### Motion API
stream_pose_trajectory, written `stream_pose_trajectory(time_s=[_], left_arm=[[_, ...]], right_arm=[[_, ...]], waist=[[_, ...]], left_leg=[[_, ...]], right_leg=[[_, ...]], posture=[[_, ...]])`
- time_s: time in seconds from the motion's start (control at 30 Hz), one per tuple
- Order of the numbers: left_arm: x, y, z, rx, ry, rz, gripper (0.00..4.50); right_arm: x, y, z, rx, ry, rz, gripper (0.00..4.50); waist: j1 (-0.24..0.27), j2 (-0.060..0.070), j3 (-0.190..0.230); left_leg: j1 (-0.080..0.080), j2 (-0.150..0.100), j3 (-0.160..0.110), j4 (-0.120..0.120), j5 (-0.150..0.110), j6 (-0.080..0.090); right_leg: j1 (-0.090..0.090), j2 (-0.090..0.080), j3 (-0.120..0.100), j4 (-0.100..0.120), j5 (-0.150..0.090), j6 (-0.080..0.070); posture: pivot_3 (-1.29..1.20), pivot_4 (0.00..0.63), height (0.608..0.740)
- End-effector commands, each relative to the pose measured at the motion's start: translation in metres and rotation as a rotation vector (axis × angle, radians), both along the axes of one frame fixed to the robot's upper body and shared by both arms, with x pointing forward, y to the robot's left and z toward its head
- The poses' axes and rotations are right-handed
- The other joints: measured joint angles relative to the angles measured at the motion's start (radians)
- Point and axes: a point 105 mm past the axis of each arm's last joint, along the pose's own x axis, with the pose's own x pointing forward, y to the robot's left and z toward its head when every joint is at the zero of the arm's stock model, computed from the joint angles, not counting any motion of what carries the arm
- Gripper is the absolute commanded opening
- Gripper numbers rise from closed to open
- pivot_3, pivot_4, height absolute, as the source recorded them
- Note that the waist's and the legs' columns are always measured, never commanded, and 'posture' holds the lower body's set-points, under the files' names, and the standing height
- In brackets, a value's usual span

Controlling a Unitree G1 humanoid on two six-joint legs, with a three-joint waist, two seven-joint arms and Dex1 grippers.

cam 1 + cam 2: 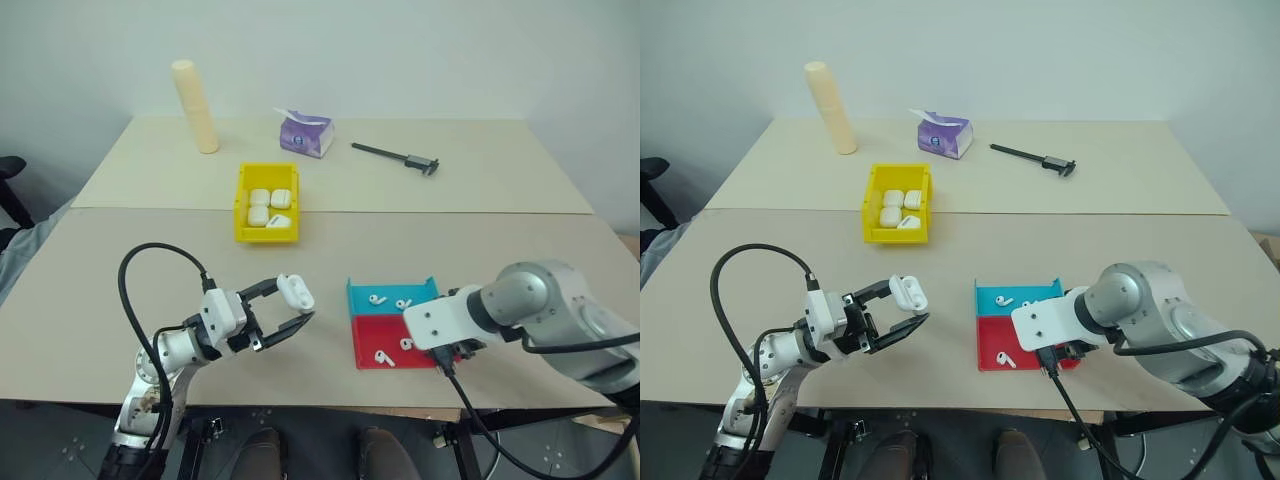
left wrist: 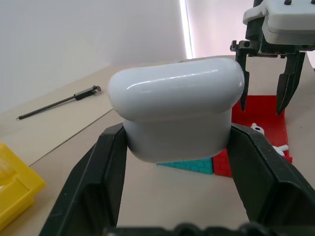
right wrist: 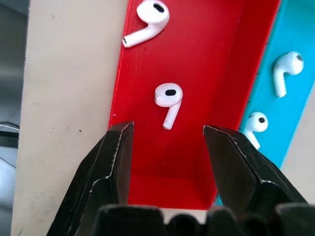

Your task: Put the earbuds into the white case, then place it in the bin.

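Observation:
My left gripper (image 1: 292, 303) is shut on the white case (image 1: 296, 291), held above the table's near left part. Its black fingers (image 2: 98, 172) clamp both sides of the case (image 2: 177, 113). My right gripper (image 3: 168, 130) points down over the red tray (image 1: 372, 338), jaws open with nothing between them. One earbud (image 3: 168, 98) lies on the tray floor just beyond the fingertips, and another earbud (image 3: 146, 22) lies farther along. Two more earbuds (image 1: 377, 298) lie in the teal tray (image 1: 360, 292). The yellow bin (image 1: 268, 238) stands mid-table and holds several white cases.
A cream cylinder (image 1: 195, 105), a purple tissue pack (image 1: 305, 135) and a black caliper (image 1: 395, 155) lie at the far side of the table. The two trays sit close to the near table edge. A black cable (image 1: 135, 300) loops off my left arm.

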Motion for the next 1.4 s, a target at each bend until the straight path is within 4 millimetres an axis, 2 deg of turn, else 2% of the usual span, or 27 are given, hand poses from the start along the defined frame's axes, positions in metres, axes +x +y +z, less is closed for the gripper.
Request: stream_pose_trajectory(time_s=[0.03,0.3,0.63,1.1,1.2,1.23,1.4], left_arm=[[-0.007,-0.007,0.010,-0.008,-0.067,-0.039,2.77],[-0.006,-0.008,0.011,-0.001,-0.073,-0.023,2.77],[-0.006,-0.004,0.007,0.008,-0.069,0.003,2.77],[-0.007,-0.003,0.002,0.034,-0.054,0.008,2.77],[-0.007,-0.003,0.001,0.038,-0.049,0.010,2.77],[-0.007,-0.003,0.000,0.039,-0.046,0.008,2.77],[-0.008,-0.003,0.000,0.038,-0.039,0.007,2.77]], right_arm=[[0.002,0.004,0.008,-0.013,-0.043,0.038,2.72],[0.006,0.008,-0.004,-0.063,-0.054,0.060,2.72],[0.007,0.019,-0.004,-0.051,-0.053,0.096,2.72],[0.005,0.021,-0.008,-0.057,-0.039,0.115,2.72],[0.005,0.022,-0.009,-0.054,-0.041,0.117,2.15],[0.005,0.022,-0.009,-0.051,-0.044,0.113,1.82],[0.007,0.022,-0.011,-0.058,-0.054,0.111,1.82]], waist=[[-0.001,0.000,0.000],[-0.002,0.000,0.000],[-0.003,0.000,0.000],[-0.003,0.000,0.000],[-0.003,0.000,0.000],[-0.003,0.000,0.000],[-0.003,0.000,0.000]], left_leg=[[0.000,0.000,0.000,0.000,0.000,0.000],[0.000,0.000,0.000,0.000,0.000,0.000],[0.000,0.000,0.000,-0.001,0.000,0.000],[0.000,0.000,0.000,-0.001,0.000,0.000],[0.000,0.000,0.000,-0.001,0.000,0.000],[0.000,0.000,0.000,-0.001,0.000,0.000],[0.000,0.000,0.000,-0.001,0.000,0.000]], right_leg=[[0.000,0.000,0.000,0.000,0.000,0.000],[0.000,0.000,0.000,0.000,0.000,0.000],[0.000,0.000,0.000,0.000,0.000,0.000],[0.000,0.000,0.000,0.000,0.000,-0.001],[0.000,0.000,-0.001,0.000,0.000,-0.001],[0.000,0.000,0.000,0.000,0.000,-0.001],[0.000,0.000,-0.001,0.000,0.000,-0.001]], posture=[[0.00,0.150,0.740],[0.00,0.150,0.740],[0.00,0.150,0.740],[0.00,0.150,0.740],[0.00,0.150,0.740],[0.00,0.150,0.740],[0.00,0.150,0.740]])
